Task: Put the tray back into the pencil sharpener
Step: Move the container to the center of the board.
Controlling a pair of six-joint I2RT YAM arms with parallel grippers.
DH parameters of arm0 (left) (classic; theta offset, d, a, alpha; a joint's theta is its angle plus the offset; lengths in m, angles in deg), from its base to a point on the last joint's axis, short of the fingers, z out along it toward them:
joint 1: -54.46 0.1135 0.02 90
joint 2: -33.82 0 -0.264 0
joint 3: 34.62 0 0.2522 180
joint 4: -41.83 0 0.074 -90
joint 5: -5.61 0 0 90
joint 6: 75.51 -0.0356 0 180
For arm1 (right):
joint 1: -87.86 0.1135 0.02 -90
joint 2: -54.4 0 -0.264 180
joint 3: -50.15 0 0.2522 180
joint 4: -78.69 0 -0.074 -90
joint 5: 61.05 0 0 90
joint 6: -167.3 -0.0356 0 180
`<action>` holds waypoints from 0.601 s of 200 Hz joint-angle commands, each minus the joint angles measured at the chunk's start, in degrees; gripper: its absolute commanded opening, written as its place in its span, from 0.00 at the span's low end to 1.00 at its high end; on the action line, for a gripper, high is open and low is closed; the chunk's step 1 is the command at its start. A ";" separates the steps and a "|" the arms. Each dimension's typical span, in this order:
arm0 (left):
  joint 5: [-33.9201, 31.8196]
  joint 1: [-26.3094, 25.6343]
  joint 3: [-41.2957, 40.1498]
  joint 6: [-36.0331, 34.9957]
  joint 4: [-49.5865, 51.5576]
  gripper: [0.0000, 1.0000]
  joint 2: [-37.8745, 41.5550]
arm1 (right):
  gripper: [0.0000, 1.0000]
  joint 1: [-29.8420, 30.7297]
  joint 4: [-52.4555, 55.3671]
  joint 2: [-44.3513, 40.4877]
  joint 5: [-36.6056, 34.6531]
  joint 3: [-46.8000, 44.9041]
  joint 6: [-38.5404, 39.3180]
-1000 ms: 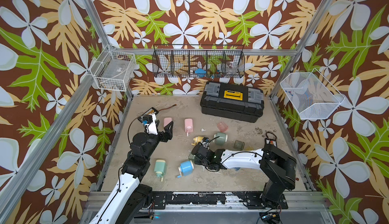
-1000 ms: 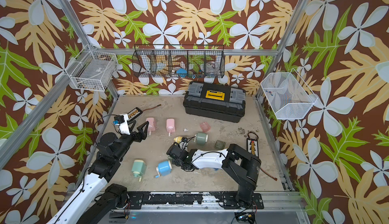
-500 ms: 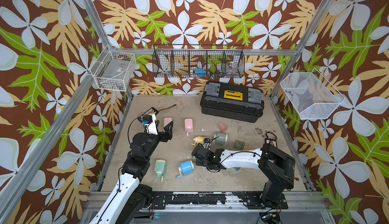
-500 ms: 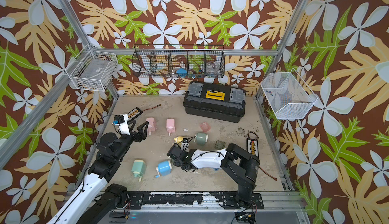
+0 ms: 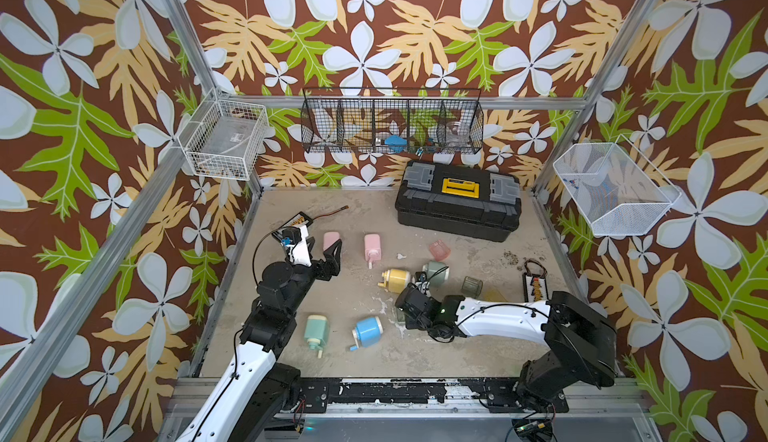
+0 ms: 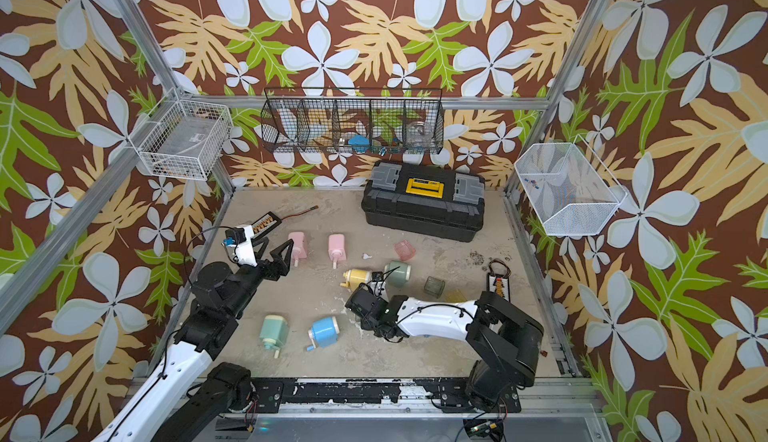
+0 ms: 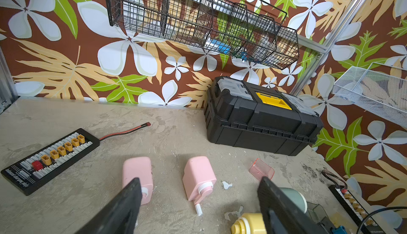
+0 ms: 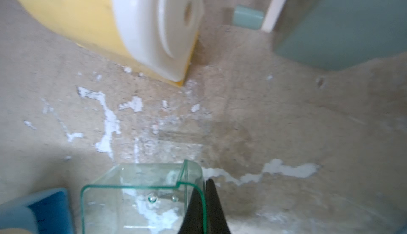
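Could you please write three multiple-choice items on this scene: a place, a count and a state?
1. Where is the black toolbox? A. At the table's back. B. Front left corner. C. Front right corner.
2. How many pink sharpeners? A. One. B. Two. C. Four.
3. The right gripper is: A. open. B. shut on the clear tray's wall. C. gripping the toolbox.
1 A, it stands by the far edge. 2 B, two lie side by side. 3 B, its fingers pinch the wall.
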 commanded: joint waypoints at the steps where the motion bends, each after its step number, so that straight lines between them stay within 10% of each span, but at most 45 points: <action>1: -0.26 0.13 -0.07 -0.04 -1.39 0.84 -0.13 | 0.00 -1.90 5.60 -1.59 -3.29 -1.73 5.97; 70: -0.65 0.12 0.02 0.05 -0.75 0.84 -0.99 | 0.00 -5.61 5.59 -1.52 -2.56 -4.07 10.73; 120: -1.54 0.13 0.32 0.02 0.37 0.83 -2.17 | 0.23 -5.69 5.72 -1.10 -0.82 -2.38 10.98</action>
